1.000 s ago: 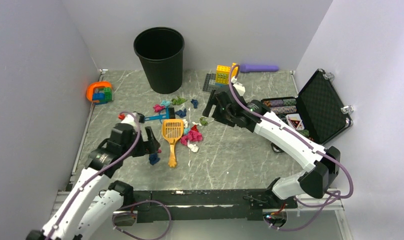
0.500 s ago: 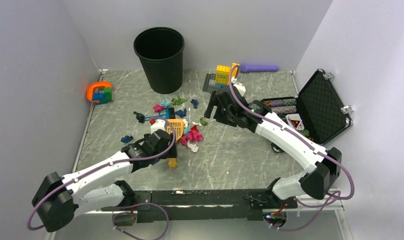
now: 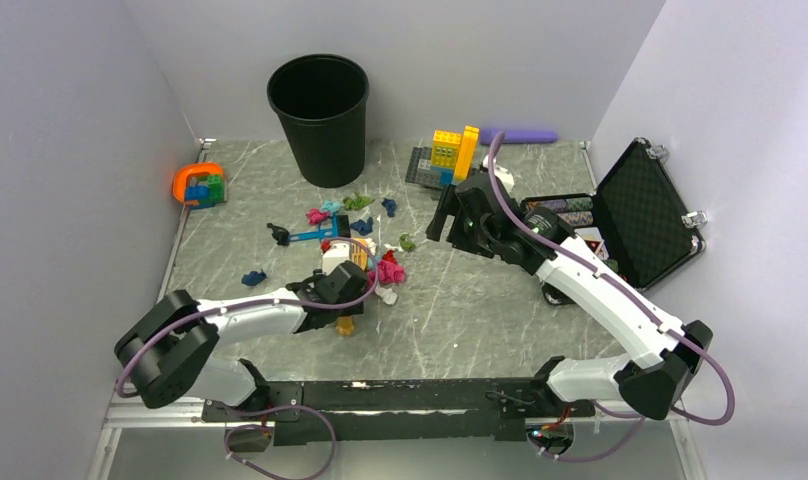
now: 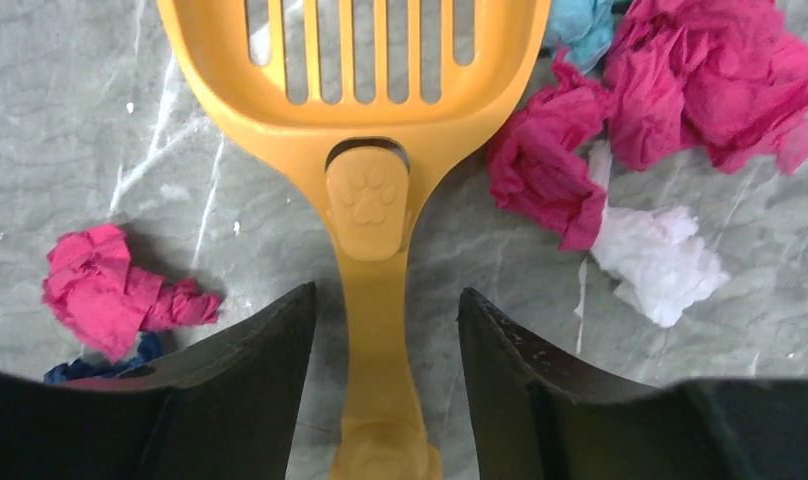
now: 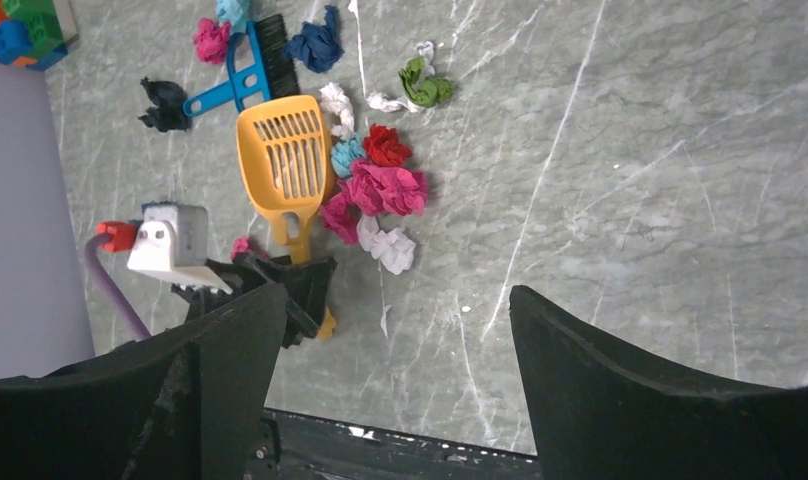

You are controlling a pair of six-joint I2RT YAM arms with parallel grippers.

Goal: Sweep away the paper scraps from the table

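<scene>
The paper scraps (image 3: 385, 270) lie in a loose cluster mid-table (image 3: 480, 310): magenta (image 4: 710, 80), white (image 4: 660, 260) and pink (image 4: 110, 290) wads. An orange slotted scoop (image 4: 350, 80) lies among them. My left gripper (image 4: 385, 295) is open and low, its jaws on either side of the scoop's handle with a gap on each side; it also shows in the top view (image 3: 345, 300). My right gripper (image 3: 448, 212) is open and empty, raised above the table right of the cluster. Its view (image 5: 400, 295) looks down on the scraps (image 5: 380, 185) and the scoop (image 5: 280, 160).
A blue brush (image 3: 310, 235) lies behind the scoop. A black bin (image 3: 320, 115) stands at the back. Stacked bricks (image 3: 450, 150) and a purple object (image 3: 520, 135) sit at the back right. An open black case (image 3: 645, 215) with chips (image 3: 565, 207) is at the right. An orange holder (image 3: 200, 185) is far left.
My left arm has swung right and lowered, bringing its open gripper over the scoop's handle. My right gripper has shifted a little to the right.
</scene>
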